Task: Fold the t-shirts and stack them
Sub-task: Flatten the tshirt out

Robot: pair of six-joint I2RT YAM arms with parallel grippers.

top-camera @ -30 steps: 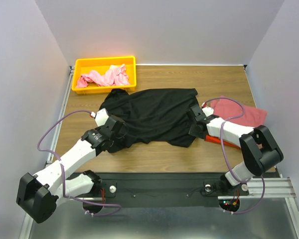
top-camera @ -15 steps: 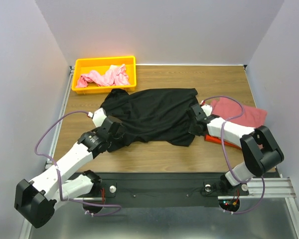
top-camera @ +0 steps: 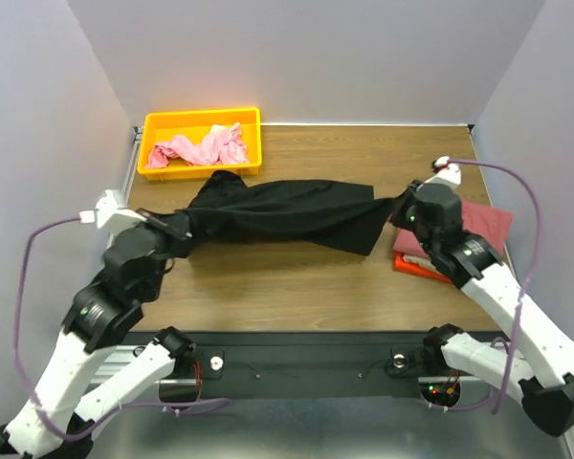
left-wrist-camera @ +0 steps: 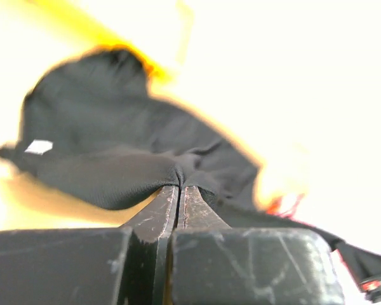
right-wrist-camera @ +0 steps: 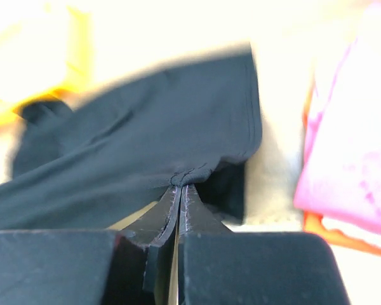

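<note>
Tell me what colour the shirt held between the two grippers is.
The t-shirt is plain black; the top external view shows it best.

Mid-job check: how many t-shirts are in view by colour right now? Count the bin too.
black t-shirt: 1, stretched between both grippers
light pink t-shirt: 1, in the bin
rose-red t-shirt: 1, folded at the right
cream-white t-shirt: 1, folded between the rose-red and orange ones
orange t-shirt: 1, only an edge shows under the rose-red one
yellow bin: 1
Total: 6 things, 5 of them t-shirts

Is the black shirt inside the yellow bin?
No, the black t-shirt stretches between the left gripper and right gripper, outside the yellow bin.
</note>
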